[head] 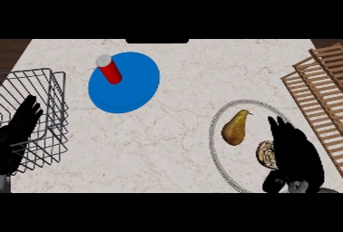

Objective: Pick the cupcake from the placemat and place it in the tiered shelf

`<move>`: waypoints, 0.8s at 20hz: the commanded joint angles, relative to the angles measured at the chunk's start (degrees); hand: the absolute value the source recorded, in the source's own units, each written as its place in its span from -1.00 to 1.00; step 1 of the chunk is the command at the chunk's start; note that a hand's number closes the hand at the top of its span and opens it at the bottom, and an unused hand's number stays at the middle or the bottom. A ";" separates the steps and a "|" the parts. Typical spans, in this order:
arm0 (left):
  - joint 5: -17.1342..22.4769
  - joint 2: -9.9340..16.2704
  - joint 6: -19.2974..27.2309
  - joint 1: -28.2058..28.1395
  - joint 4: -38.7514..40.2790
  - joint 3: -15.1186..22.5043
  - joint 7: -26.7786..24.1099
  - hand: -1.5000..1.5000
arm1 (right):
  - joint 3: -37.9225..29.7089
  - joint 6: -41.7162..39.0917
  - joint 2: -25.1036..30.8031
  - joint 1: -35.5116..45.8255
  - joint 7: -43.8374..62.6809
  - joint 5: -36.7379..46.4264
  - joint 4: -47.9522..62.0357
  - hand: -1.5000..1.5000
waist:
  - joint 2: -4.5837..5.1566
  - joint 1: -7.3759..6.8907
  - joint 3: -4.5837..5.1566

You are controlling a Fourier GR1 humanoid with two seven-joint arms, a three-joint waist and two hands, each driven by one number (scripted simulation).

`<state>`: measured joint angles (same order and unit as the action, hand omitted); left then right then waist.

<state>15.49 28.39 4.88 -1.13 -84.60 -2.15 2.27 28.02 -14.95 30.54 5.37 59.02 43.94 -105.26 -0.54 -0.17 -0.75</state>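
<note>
Pear [234, 128] left of cupcake [267, 154] on placemat [216, 136].

Right hand [295, 152] lay over cupcake [267, 154] on round placemat [221, 118] beside pear [234, 128], near counter [181, 136] front-right corner; left hand [20, 131] rested open at left edge.

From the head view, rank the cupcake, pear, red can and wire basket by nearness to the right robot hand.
1. Cupcake, against the right robot hand, partly hidden.
2. Pear, just to its left on the placemat.
3. Red can, on the blue plate.
4. Wire basket, far left.
</note>
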 commanded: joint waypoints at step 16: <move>-0.56 -3.36 -3.05 0.39 2.82 -0.02 3.68 0.00 | -4.62 -0.54 -2.69 0.32 -6.31 3.61 10.34 -1.00 | 0.60 0.32 0.76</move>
<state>13.32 26.87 3.78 -0.85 -85.25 -3.67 2.44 23.90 -14.19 28.71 5.30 52.45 47.84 -95.26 -0.75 -0.15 -1.10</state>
